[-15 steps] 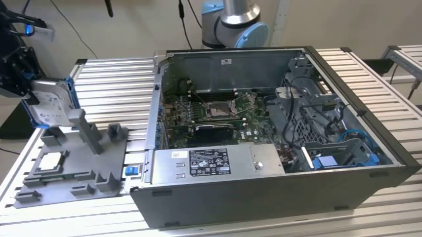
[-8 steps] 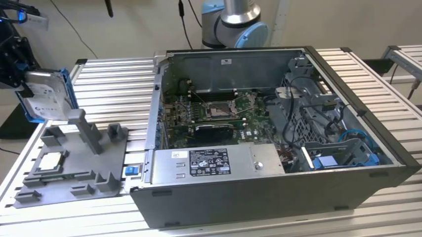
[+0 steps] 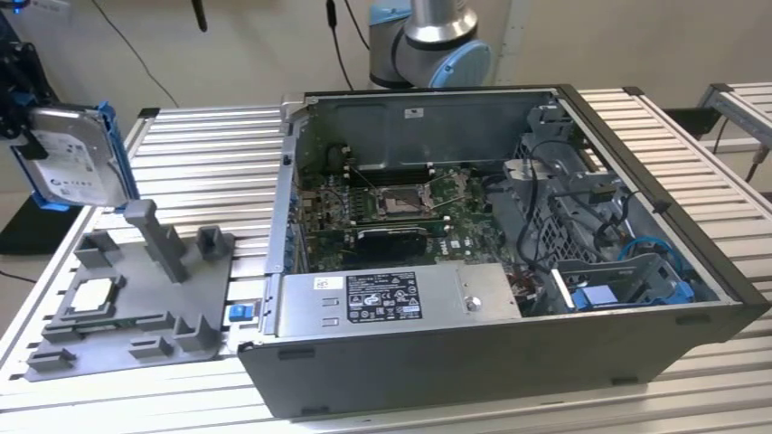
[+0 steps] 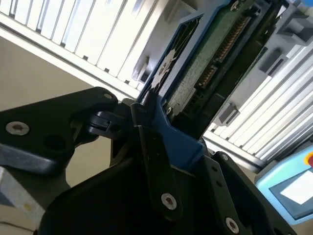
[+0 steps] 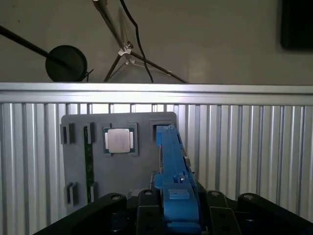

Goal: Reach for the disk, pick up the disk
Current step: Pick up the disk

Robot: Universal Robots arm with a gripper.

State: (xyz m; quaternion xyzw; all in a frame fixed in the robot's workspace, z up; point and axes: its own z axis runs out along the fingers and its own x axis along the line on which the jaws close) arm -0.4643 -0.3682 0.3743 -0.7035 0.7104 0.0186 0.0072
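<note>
Disk (image 3: 72, 158), gripped edge-on in the closed end effector (image 5: 178, 198) above the grey fixture (image 3: 127, 271): pickup apparently complete.

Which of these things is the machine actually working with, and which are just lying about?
In the job:
- the disk, held aloft
- the claw, clamped on it

Lying about:
- open computer case
- gray holder tray
- small square chip seated in that tray

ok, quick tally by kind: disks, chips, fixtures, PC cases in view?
disk: 1, clamped in the pincer
chip: 1, seated in the fixture
fixture: 1
PC case: 1, open
Total: 4
</note>
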